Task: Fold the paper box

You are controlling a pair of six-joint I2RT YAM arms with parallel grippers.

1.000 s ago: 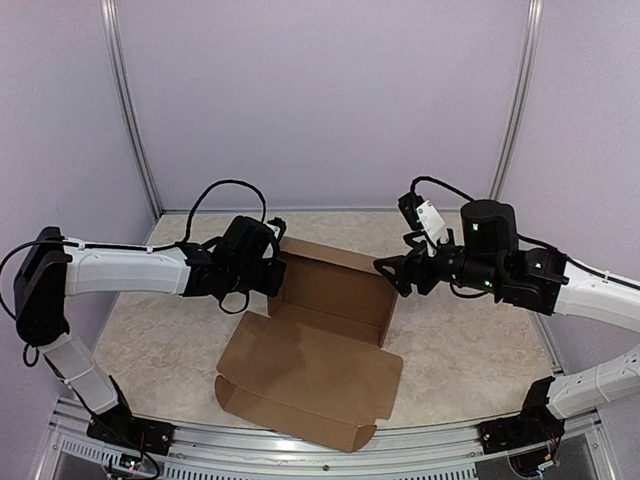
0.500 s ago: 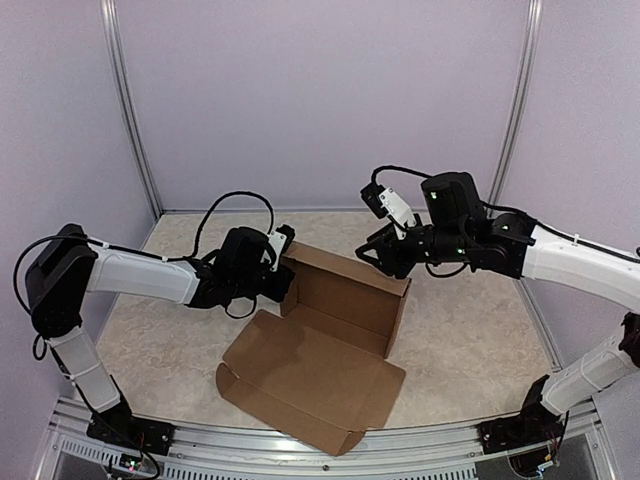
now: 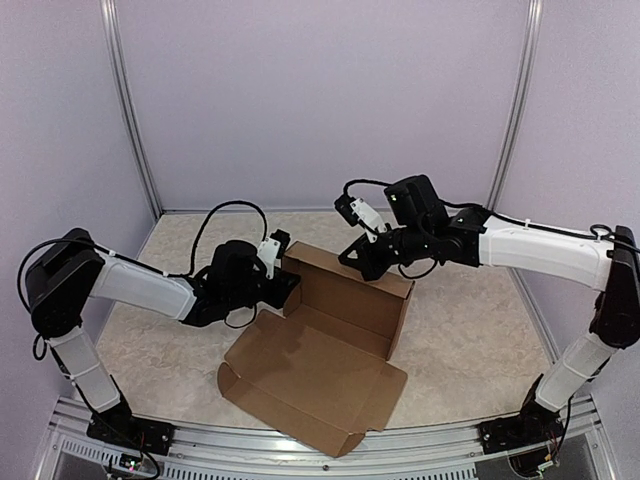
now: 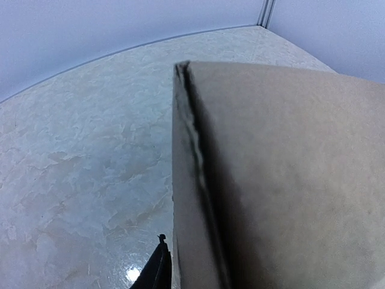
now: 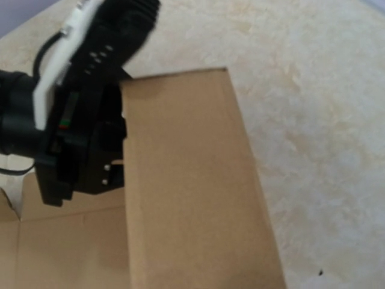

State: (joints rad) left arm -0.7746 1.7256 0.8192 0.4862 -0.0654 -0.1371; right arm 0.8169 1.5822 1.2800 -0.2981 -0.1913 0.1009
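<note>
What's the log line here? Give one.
box part-folded, walls up, lid flat | left arm at left wall | right arm at back wall | jaws unclear

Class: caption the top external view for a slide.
Left arm and right arm reach toward raised walls of a brown cardboard box.

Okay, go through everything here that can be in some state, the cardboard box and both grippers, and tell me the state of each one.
paper box: partly folded, back and side walls standing, large front panel lying flat.
left gripper: at the box's left wall; open or shut cannot be told.
right gripper: by the back wall's top edge; open or shut cannot be told.
</note>
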